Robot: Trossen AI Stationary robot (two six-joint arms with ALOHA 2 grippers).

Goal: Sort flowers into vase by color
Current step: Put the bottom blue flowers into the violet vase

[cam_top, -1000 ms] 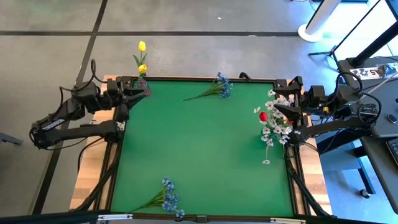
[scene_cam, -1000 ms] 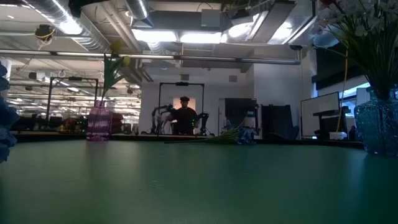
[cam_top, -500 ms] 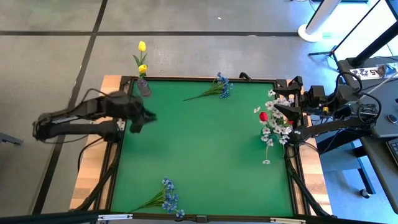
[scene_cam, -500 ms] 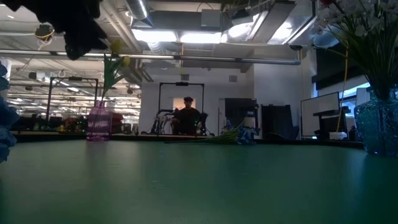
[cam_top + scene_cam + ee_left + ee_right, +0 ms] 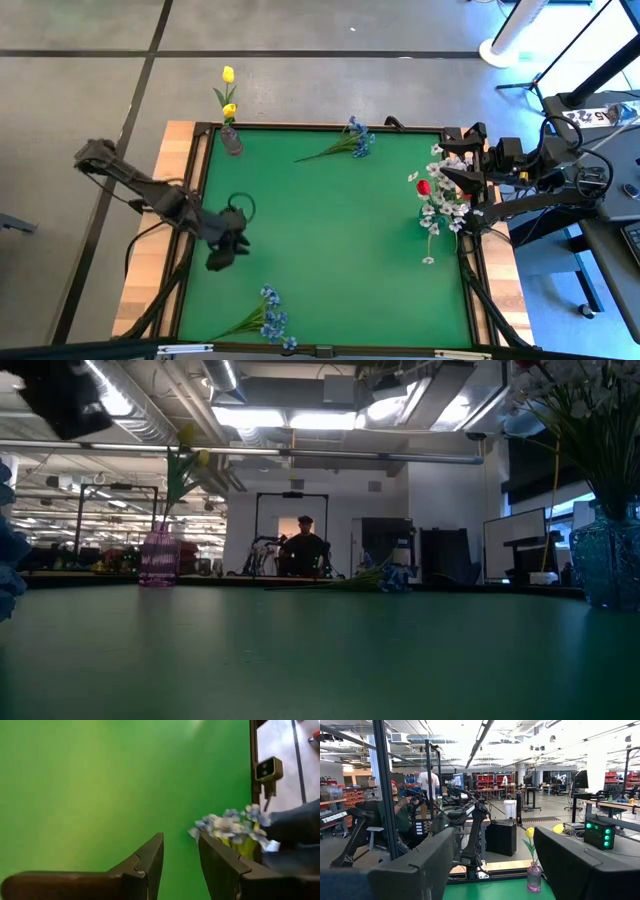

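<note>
We find no text, label, brand or number that we can read in any view; a small tag by the right arm is too blurred.

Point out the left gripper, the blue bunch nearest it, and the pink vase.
left gripper (image 5: pixel 222 257), high view, fingertip end above the mat.
near blue bunch (image 5: pixel 272 318), high view, on its blossoms.
pink vase (image 5: pixel 158 558), low view, on the glass body.

Left gripper over the table's left side, fingers slightly parted, right gripper parked at right edge, open
</note>
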